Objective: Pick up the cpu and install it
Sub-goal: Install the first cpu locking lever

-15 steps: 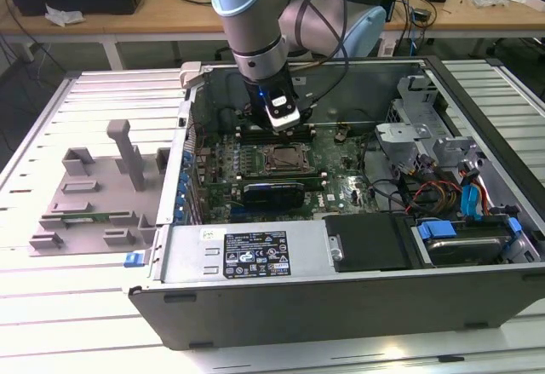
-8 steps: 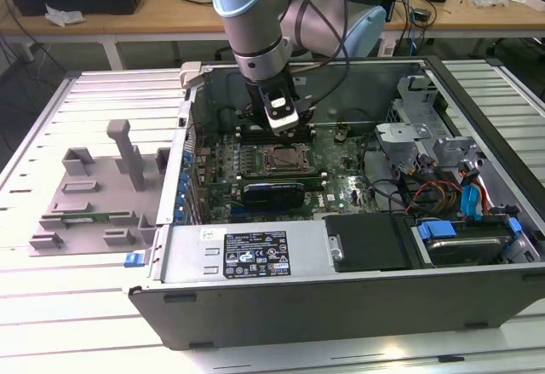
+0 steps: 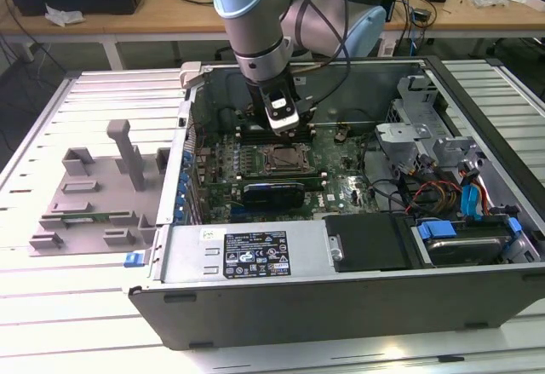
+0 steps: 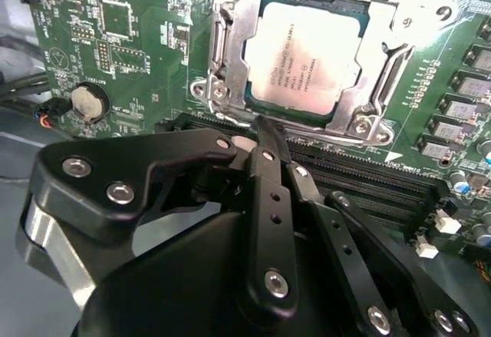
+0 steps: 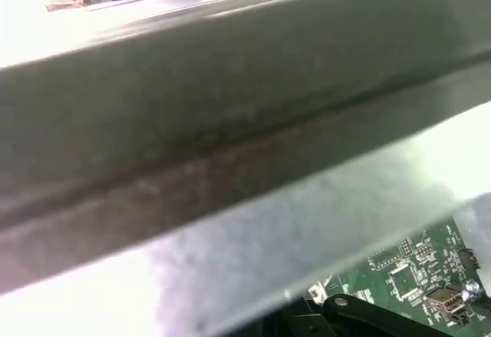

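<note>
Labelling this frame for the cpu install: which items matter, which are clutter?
Job:
- cpu, flat square chip with silvery metal top, lying in the socket
- metal-rimmed socket frame around it
- green motherboard
- black gripper, fingertips together beside the socket's edge, holding nothing

Clutter:
- grey plastic fixture blocks outside the case, on the exterior view's left
- round silver coin cell
- blue drive cables

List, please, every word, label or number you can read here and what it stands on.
cpu: lines of print on its metal top, too small to read.
White label on the computer case: print and logos, too small to read.
Motherboard: tiny white markings, unreadable.
Nothing can be quoted.
</note>
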Motion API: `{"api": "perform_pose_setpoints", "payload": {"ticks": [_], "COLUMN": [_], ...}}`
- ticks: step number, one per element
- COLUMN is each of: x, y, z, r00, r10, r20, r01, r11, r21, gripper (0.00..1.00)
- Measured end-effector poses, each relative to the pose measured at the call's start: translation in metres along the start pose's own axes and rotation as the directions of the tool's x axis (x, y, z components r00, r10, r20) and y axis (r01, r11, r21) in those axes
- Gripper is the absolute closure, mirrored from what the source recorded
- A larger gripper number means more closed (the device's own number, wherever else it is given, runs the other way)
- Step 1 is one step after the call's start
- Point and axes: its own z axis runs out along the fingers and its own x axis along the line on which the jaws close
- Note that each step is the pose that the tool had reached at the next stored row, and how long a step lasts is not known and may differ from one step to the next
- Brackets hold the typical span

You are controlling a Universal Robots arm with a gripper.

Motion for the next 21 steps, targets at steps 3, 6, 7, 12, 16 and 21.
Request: {"api": "perform_pose_setpoints", "payload": {"ticks": [3, 6, 7, 12, 16, 21], "x": [-0.0015, -0.0033, -0.0037, -0.0051, -0.0057, -0.0062], "y": [0.0013, 0.0027, 0.0029, 0.0021, 0.0009, 0.0002], "z": [-0.0077, -0.0158, -0.0173, -0.0217, -0.0221, -0.0221], "r00": [1.0000, 1.0000, 1.0000, 0.9999, 0.9997, 0.9991], "r10": [0.000, -0.001, -0.001, -0.011, -0.022, -0.041], "r20": [-0.0001, 0.0004, 0.0013, 0.0103, 0.0142, 0.0041], "r01": [0.000, 0.001, 0.001, 0.010, 0.021, 0.040], "r11": [1.0000, 1.0000, 1.0000, 0.9990, 0.9952, 0.9803], "r21": [0.0007, 0.0025, 0.0047, 0.0431, 0.0951, 0.1934], "gripper": [0.89, 0.89, 0.89, 0.89, 0.89, 0.89]}}
